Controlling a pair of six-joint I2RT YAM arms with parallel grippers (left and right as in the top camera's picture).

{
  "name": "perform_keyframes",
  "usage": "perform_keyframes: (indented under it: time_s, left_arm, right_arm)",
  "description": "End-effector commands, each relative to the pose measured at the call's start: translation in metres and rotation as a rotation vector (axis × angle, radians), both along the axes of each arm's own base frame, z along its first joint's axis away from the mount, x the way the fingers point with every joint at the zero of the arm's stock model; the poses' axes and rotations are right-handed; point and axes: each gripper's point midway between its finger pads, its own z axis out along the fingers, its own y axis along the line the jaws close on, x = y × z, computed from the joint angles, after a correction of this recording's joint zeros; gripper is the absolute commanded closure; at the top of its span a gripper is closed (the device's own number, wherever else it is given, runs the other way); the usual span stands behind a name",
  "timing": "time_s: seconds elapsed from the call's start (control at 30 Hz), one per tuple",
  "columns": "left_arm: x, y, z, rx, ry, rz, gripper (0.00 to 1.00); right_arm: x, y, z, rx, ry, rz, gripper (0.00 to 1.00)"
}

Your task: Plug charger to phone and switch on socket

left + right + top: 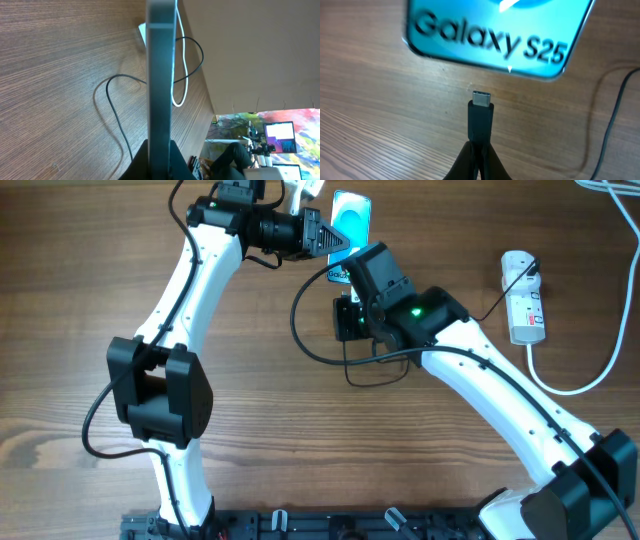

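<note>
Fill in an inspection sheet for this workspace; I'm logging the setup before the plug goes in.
Surface: wooden table, brown grain.
Job's things: phone, screen lit, reading Galaxy S25; charger tip just short of the phone's edge, not inserted; socket flat on the right arm's side, switch state unreadable.
Clutter: nothing seen.
Grippers: left gripper shut on the phone; right gripper shut on the charger.
Cables: the charger's thin black cable loops above the table; white cord curves away from the socket.
Surroundings: a lit screen beyond the table's edge.
</note>
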Motion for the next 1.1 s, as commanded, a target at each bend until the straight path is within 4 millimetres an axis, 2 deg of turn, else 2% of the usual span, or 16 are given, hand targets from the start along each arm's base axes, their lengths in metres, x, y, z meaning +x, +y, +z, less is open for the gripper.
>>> perform_keyframes:
  time_s: [0.0, 0.23, 0.4, 0.5, 0.67, 1.07]
  left_arm:
    - [-0.008, -0.004, 0.026, -0.055, -0.058, -0.045, 0.96]
    - [-0.011, -0.005, 0.03, -0.076, -0.057, -0.06, 0.96]
    - [-0.01, -0.005, 0.031, -0.079, -0.067, -0.06, 0.96]
    - [-0.009, -0.006, 0.031, -0.081, -0.066, -0.057, 0.96]
    - [-0.01, -0.006, 0.033, -0.093, -0.062, -0.065, 0.96]
    - [-0.011, -0.007, 0.034, -0.099, -0.06, -0.07, 0.96]
  right_arm:
    - [0.012, 0.0, 0.028, 0.061, -0.06, -0.033, 0.96]
    - [0.013, -0.002, 0.028, 0.087, -0.041, -0.03, 0.96]
    - [0.002, 0.011, 0.029, 0.146, 0.006, 0.036, 0.96]
    - [-0.003, 0.012, 0.026, 0.149, 0.032, 0.043, 0.96]
    - [0.004, -0.003, 0.022, 0.094, 0.016, -0.036, 0.96]
    - [0.012, -0.006, 0.026, 0.107, -0.007, -0.052, 0.96]
